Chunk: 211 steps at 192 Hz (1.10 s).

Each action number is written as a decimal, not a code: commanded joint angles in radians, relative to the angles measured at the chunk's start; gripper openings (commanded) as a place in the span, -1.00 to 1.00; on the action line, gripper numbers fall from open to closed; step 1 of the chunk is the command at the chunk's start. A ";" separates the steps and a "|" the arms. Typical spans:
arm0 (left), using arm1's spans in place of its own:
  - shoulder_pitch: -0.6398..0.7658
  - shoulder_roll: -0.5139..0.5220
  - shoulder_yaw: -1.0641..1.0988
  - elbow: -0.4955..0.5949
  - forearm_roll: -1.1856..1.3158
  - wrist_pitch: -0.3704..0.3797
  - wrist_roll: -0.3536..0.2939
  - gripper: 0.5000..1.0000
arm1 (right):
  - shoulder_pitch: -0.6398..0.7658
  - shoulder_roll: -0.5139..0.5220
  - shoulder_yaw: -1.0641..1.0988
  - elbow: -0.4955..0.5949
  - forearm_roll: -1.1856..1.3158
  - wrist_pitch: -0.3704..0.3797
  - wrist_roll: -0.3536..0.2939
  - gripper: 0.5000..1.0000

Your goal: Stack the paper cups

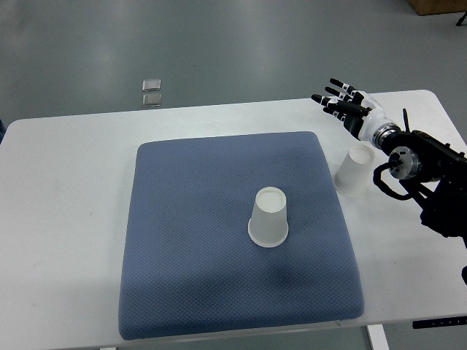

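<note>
Top view looks steeply down on a white rectangular worktop [66, 219] that fills most of the frame, with grey floor beyond its far edge. A large blue-grey square fabric mat [190, 262] with a fine dotted weave lies on the middle of the worktop. One translucent white paper cup [268, 217] stands upside down on the mat, slightly right of the mat's centre, its narrower base facing up. A second translucent white paper cup [354, 170] stands upside down on the bare worktop just beside the mat's right edge, in the middle right of the frame, well apart from the first cup.

From the right edge comes the black-jointed right arm, ending in the right robot hand [344, 102], black and white, at the upper right of the frame. Its fingers [326, 100] are spread apart and stretched toward the upper left, holding nothing. The hand sits above and slightly left of the second cup in the picture, while the wrist lies just beside that cup's right side; whether they touch cannot be told.

Two small grey square tiles [152, 92] lie on the floor in the upper left of the frame.
</note>
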 commanded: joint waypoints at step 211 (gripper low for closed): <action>0.000 0.000 0.000 0.002 0.000 0.000 0.000 1.00 | 0.003 -0.012 0.006 0.000 -0.020 0.003 0.000 0.65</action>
